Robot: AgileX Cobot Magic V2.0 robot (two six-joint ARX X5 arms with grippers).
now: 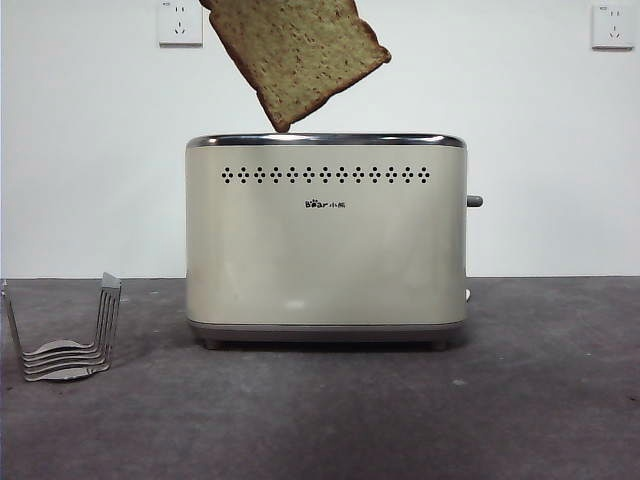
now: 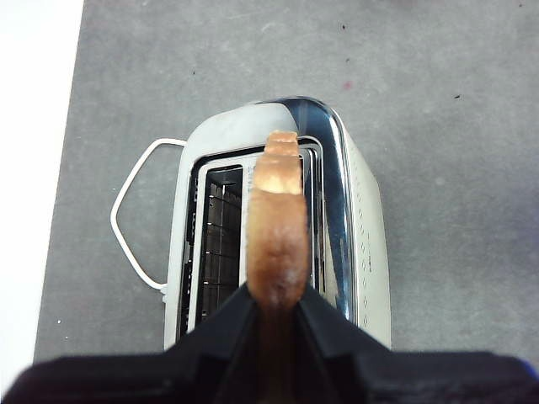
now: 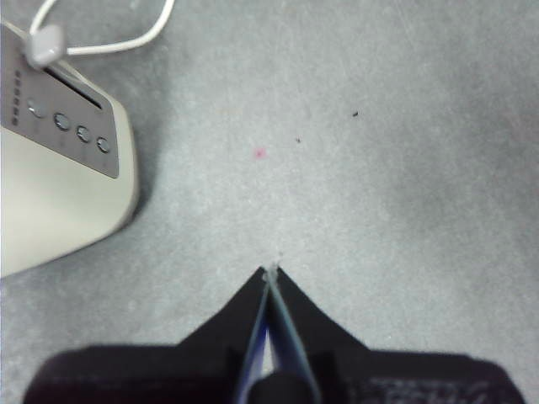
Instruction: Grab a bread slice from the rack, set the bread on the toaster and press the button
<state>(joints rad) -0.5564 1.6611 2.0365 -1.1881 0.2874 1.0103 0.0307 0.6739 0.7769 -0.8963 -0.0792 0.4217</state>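
Note:
The slice of bread [image 1: 298, 55] hangs tilted in the air just above the toaster [image 1: 325, 240], its lowest corner close to the chrome top rim. In the left wrist view the slice of bread [image 2: 276, 227] shows edge-on over the toaster [image 2: 354, 219] and its slots, with my left gripper [image 2: 276, 307] shut on it. The wire rack [image 1: 68, 335] stands empty at the left of the table. The dark button [image 1: 474, 201] sticks out of the toaster's right end. My right gripper [image 3: 269, 273] is shut on nothing, above bare table beside the toaster's end [image 3: 59, 181].
A white power cord [image 2: 130, 210] loops on the grey table behind the toaster. The cord [image 3: 101, 38] also shows in the right wrist view. Two wall sockets [image 1: 180, 22] sit high on the white wall.

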